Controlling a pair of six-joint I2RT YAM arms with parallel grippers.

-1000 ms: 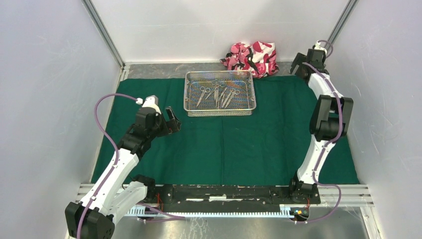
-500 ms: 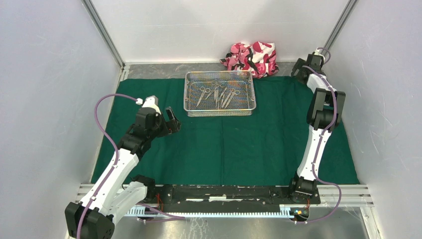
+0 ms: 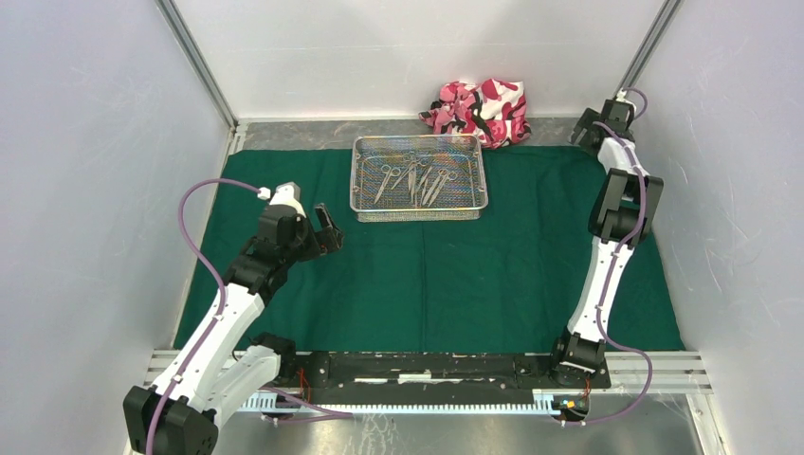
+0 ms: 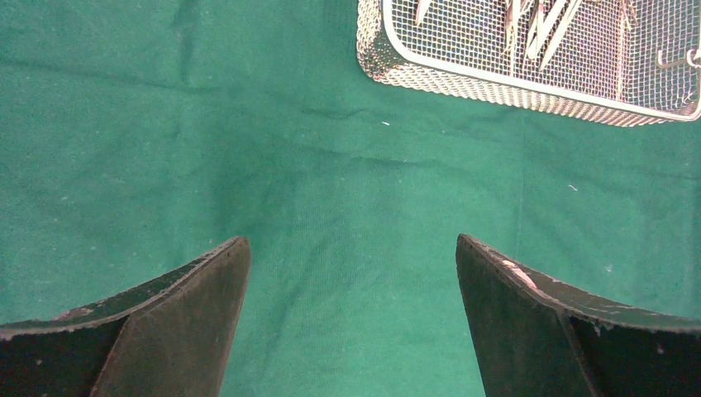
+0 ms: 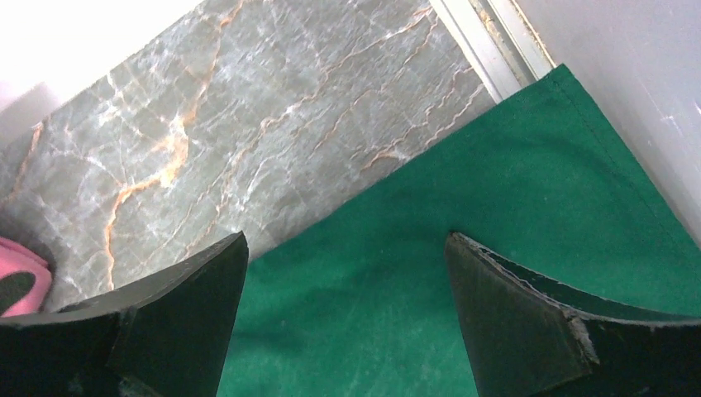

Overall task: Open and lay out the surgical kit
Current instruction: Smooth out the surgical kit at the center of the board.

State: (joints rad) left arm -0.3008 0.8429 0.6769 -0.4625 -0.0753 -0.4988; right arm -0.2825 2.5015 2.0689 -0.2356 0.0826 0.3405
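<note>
Pink-white-blk camo bundle [image 3: 479,112] at rear on grey marble tabletop [image 5: 248,107]

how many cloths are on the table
2: the dark green drape spread flat under the wire-mesh tray, and the pink camouflage bundle at the far edge, just beyond the tray's right corner.

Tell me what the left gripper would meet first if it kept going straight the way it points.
Probably the green cloth: the left gripper, fingers open, angles down at bare cloth, with the wire-mesh tray farther ahead and to the right. Depth is hard to judge.
</note>
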